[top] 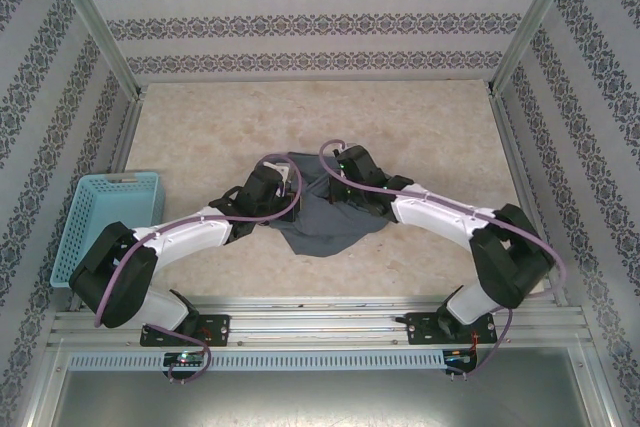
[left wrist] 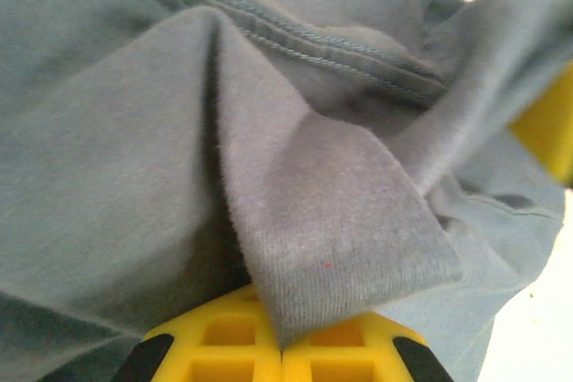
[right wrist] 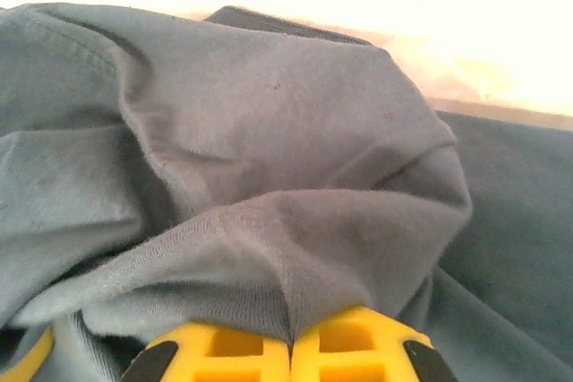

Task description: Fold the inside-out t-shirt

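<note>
The pale, stone-patterned table was mostly bare. The inside-out t-shirt sat at its middle, just beyond the arms' bases. It was a dark, crumpled heap rather than a flat spread, and its near edge narrowed to a loose point. A light-blue basket stood well apart at the left edge.

Both arms bent inward, and their wrists met over the far side of the heap, near each other. The left gripper had its yellow jaws pressed together on a thick fold of the cloth, which rose out from between them. The right gripper was clamped the same way on a gathered ridge of fabric that puckered into its jaws. A stitched hem ran across the cloth just beyond the left pinch. Which part of the garment either gripper held could not be told.

The main risk seemed to lie in those two grips. Each probably took in several layers, so pulling them apart might have dragged the whole bundle or twisted it instead of opening it flat. If the pinches sat on mismatched parts, the shirt would have spread crooked. A fold caught only at its edge could also have slipped free under tension and dropped back into the heap.
</note>
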Controlling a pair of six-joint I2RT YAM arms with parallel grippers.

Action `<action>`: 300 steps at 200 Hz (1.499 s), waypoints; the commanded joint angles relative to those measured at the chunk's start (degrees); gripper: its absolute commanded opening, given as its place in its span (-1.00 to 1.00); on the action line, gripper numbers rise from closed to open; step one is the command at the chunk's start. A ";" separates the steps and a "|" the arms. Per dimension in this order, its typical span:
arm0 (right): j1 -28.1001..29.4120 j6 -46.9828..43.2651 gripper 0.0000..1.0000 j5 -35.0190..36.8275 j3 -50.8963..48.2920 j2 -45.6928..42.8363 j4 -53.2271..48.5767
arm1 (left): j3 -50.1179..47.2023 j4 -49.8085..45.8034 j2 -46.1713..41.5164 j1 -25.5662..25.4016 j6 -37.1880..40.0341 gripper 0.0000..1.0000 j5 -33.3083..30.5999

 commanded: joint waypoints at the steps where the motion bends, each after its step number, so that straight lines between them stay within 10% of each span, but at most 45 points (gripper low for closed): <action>1: -0.48 -3.32 -1.00 -0.33 1.77 -6.87 -8.30 | 1.77 -5.88 0.96 -0.13 0.95 -1.00 -5.55; 141: -2.80 -5.58 -1.00 -13.35 17.32 -12.84 -21.94 | 5.73 -8.08 6.89 -4.60 3.62 -1.00 -9.29; 253: -6.35 -4.64 -1.00 -16.72 9.32 -15.57 -20.45 | 7.86 -7.79 8.52 -4.14 4.98 -1.00 -10.28; 300: -3.30 -5.13 -0.28 -8.21 4.36 -12.23 -18.28 | 5.08 -3.66 7.02 -4.20 1.47 -1.00 -6.12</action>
